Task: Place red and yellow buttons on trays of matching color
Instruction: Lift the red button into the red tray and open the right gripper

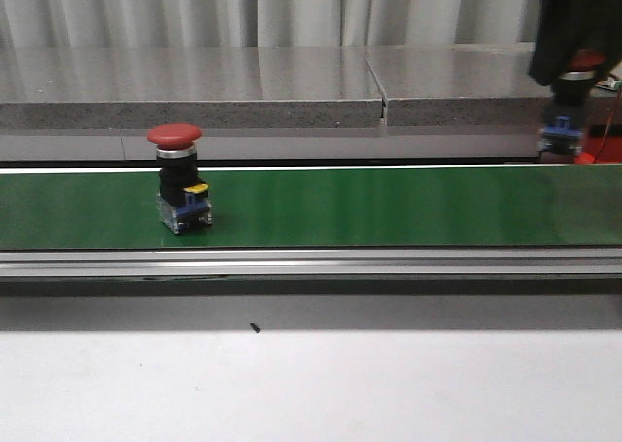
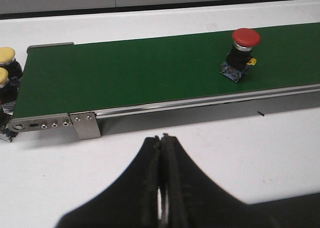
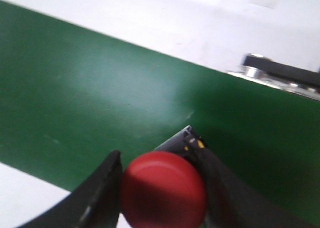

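Right gripper [image 3: 162, 188] clamped on a red button [image 3: 163, 189], cap squeezed between the fingers [image 3: 100, 193], lifted above the green belt [image 3: 75, 97] near its right end. In the front view, held high at far right [image 1: 573, 68], blurred. Left gripper [image 2: 161, 188] pressed together, holding nothing, over white table [image 2: 210, 138] just off the belt's near edge. Second red button [image 1: 179, 178] upright on the belt, well ahead of the left gripper. Two yellow buttons [image 2: 7, 62] beyond the belt's left end.
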Robot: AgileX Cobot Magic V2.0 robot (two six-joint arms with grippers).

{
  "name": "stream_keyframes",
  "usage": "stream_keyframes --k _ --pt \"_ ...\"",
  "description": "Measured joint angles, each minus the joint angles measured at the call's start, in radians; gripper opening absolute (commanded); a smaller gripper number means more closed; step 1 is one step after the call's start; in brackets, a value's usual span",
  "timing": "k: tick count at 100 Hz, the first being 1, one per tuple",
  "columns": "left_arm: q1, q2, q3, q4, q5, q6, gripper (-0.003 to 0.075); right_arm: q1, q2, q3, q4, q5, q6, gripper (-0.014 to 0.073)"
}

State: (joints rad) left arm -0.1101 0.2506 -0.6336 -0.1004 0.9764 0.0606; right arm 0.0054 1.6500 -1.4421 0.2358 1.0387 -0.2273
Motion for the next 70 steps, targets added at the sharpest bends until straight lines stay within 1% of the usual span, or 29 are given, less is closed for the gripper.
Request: stream_keyframes --k 17,31,48,70 --pt "0.0 0.0 0.0 0.0 0.0 0.0 -0.0019 -0.152 0.005 0.0 -0.004 -0.019 0.0 0.0096" --pt "0.0 0.0 0.0 0.0 0.0 0.0 -0.0019 -0.229 0.037 -0.01 -0.004 -0.038 -0.011 0.0096" --pt "0.0 0.0 0.0 0.0 0.0 0.0 -0.0019 -0.276 0.103 -0.073 -0.012 -0.042 -0.039 0.0096" --pt "0.0 0.0 0.0 0.0 0.0 0.0 -0.0019 -0.288 0.219 -0.197 -0.047 -0.043 -0.051 0.0096"
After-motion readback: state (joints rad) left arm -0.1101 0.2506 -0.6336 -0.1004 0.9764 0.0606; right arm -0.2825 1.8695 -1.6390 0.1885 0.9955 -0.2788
